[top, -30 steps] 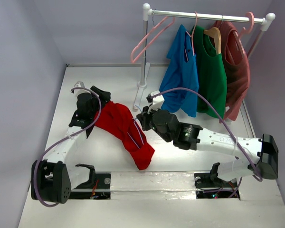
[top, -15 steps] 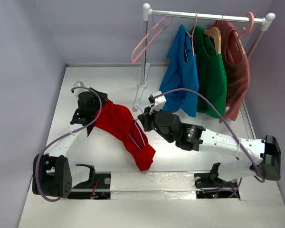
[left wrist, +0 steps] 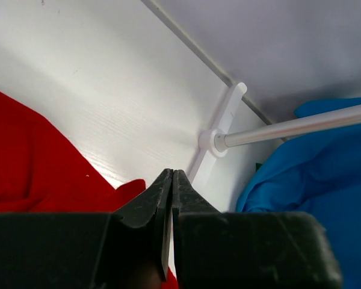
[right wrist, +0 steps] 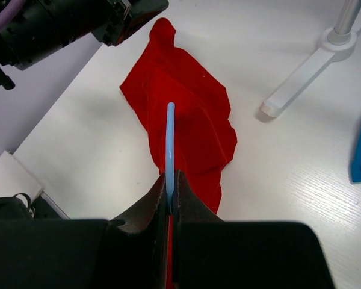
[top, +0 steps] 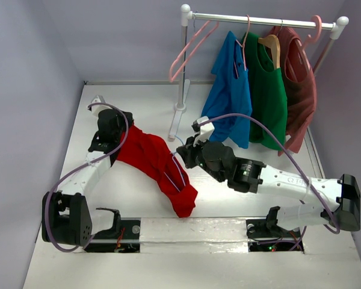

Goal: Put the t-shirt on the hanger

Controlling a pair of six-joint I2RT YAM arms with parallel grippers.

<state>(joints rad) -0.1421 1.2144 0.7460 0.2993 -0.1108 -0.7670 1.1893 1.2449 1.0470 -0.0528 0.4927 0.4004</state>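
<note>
Nothing here I can actually read.
From the top camera, the closest thing to lettering is a small dark mark on the white link (top: pixel 290 178) of my right arm, and it's too small to make out. Under my right wrist camera the t-shirt (right wrist: pixel 180 114) shows plain red cloth with no print or tag, and my left wrist view has no writing either.
</note>
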